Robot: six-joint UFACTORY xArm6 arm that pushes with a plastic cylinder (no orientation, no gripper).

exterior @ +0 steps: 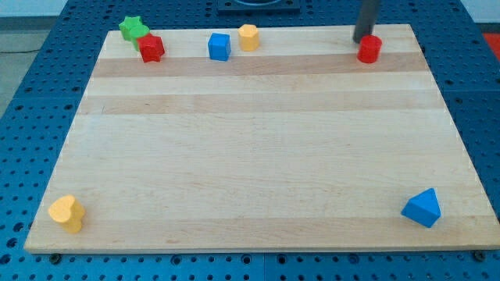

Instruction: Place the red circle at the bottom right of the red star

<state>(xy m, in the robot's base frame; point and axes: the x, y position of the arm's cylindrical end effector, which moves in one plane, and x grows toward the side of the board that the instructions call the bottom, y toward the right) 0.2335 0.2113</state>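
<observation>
The red circle (369, 49) stands near the board's top right edge. The red star (151, 48) stands near the top left, touching a green round block just above and left of it. My tip (362, 39) is at the view's top right, right against the red circle's upper left side. The rod rises from there out of the view's top.
A blue cube (219, 47) and an orange hexagonal block (248, 37) stand between the red star and the red circle along the top. A yellow heart (66, 212) sits at the bottom left and a blue triangle (423, 208) at the bottom right of the wooden board (258, 156).
</observation>
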